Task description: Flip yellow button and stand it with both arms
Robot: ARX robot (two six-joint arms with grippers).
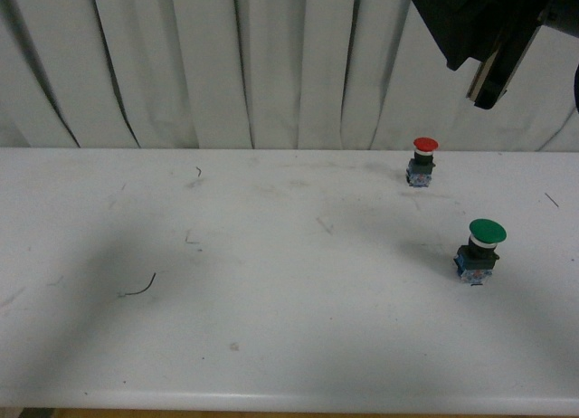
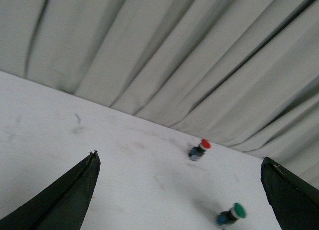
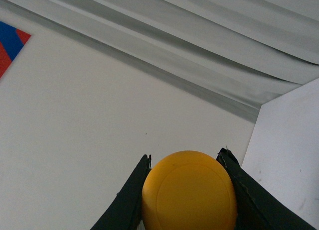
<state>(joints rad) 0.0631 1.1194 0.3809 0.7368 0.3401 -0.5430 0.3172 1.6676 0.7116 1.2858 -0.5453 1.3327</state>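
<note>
Right jaws: closed on the yellow button (image 3: pixel 189 192), with one black finger (image 3: pixel 127 200) against each side of its round cap. The cap faces the wrist camera and hides the body.

Right arm (image 1: pixel 479 24): high in the upper right of the front view, well above the worktop (image 1: pixel 226 327). The yellow button is thus held in the air, off the worktop. It cannot be made out in the front view.

Left jaws: wide open, nothing between them. The two black fingers (image 2: pixel 65 200) stand far apart over the worktop.

Red button (image 1: pixel 423 160): upright, cap up, on the right part of the worktop near the back edge.

Green button (image 1: pixel 480 251): upright, cap up, nearer the front and a little further right, well apart from the red button.

Curtain (image 1: pixel 226 65): pale, pleated, behind the worktop.

Worktop: white and scuffed, with a thin dark curled scrap (image 1: pixel 140 287) lying at the left.
</note>
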